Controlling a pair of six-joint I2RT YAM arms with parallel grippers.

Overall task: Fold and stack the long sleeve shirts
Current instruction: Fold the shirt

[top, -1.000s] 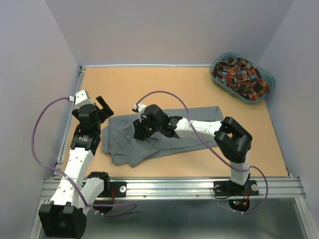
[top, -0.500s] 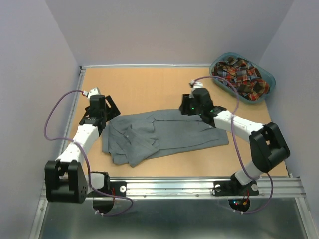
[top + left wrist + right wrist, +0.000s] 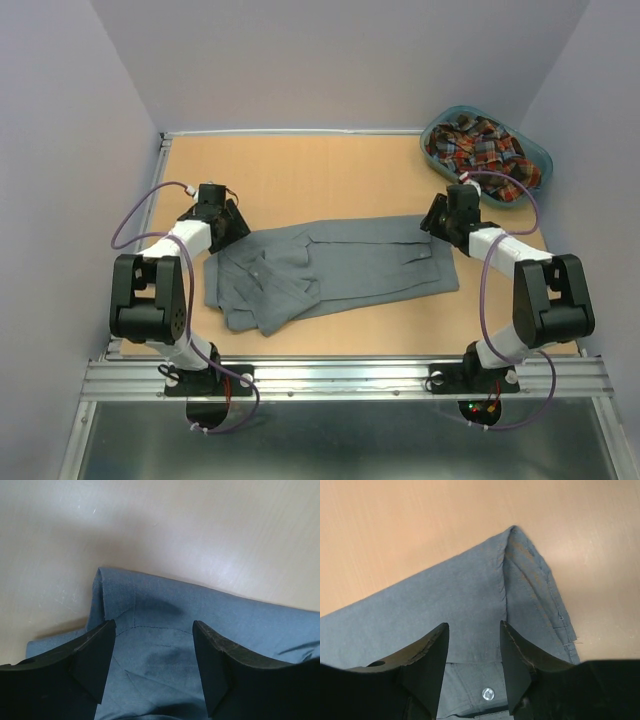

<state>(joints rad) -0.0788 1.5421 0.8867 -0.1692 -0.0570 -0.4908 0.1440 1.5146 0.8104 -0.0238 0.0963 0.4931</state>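
Note:
The grey shirt (image 3: pixel 335 265) lies spread sideways across the middle of the table, rumpled at its left end. My left gripper (image 3: pixel 231 226) hovers open over the shirt's far left corner (image 3: pixel 150 610); cloth shows between its jaws, not gripped. My right gripper (image 3: pixel 436 220) hovers open over the shirt's far right corner (image 3: pixel 520 565), with a button (image 3: pixel 488 694) visible between its jaws. The plaid shirt (image 3: pixel 480 150) lies bunched in the teal basket (image 3: pixel 533 150) at the far right.
The wooden table (image 3: pixel 300 175) has a raised rim at the back and left. Purple cables loop off both arms. A metal rail (image 3: pixel 340 375) runs along the near edge.
The left gripper has come down over the shirt's far left corner, the right gripper has swung outward from the shirt's middle to its far right corner. The shirt's right part is still spread flat.

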